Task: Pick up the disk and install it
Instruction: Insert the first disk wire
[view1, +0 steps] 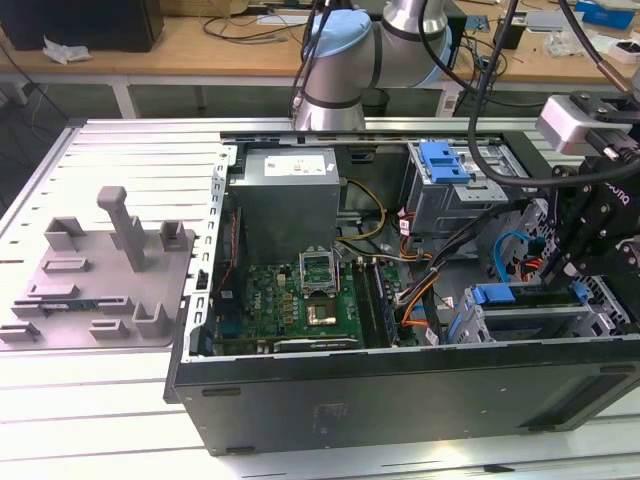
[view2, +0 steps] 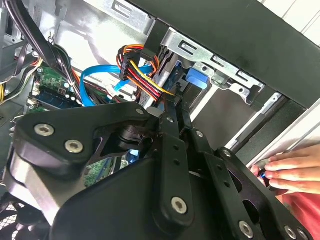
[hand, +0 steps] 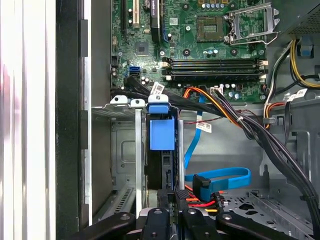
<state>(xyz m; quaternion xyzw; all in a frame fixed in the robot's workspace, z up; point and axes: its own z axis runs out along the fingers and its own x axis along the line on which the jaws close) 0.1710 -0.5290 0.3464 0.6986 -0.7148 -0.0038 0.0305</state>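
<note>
Inside the open computer case (view1: 400, 395), at the exterior view's right end, the arm's hand (hand: 172, 197) hangs over the lower drive cage (hand: 125, 150). The disk (hand: 162, 150) sits edge-up in that cage, its blue carrier tab (hand: 162, 132) facing the motherboard (hand: 200, 50) in the first wrist view. Disk lies directly ahead of the fingertips, in line with them; its long axis runs along the slot, from the hand toward the board. The fingers (hand: 179, 200) are drawn close together at the near end of the disk, either side of its thin edge; I judge they pinch it, though the contact itself is hidden behind the knuckles. Same blue tab (view2: 197, 80) shows beyond the fingertips in the second wrist view, seated between the cage's metal rails (view2: 220, 67). Room is tight. One side: the cage wall and the case's black side panel (hand: 67, 125), just beside the disk. Other side: a looped blue data cable (hand: 220, 177) and a bundle of orange, red and yellow power leads (view2: 142, 70) lying near the fingers, close enough to snag. Black cabling (hand: 260, 135) crosses above the cage toward the board. A person's hand (view2: 295, 172) rests at the case's outer edge in the second wrist view, apart from the fingers. Grey fixture tray (view1: 95, 270) on the tabletop (view1: 90, 420) lies well apart, at the exterior view's left.
</note>
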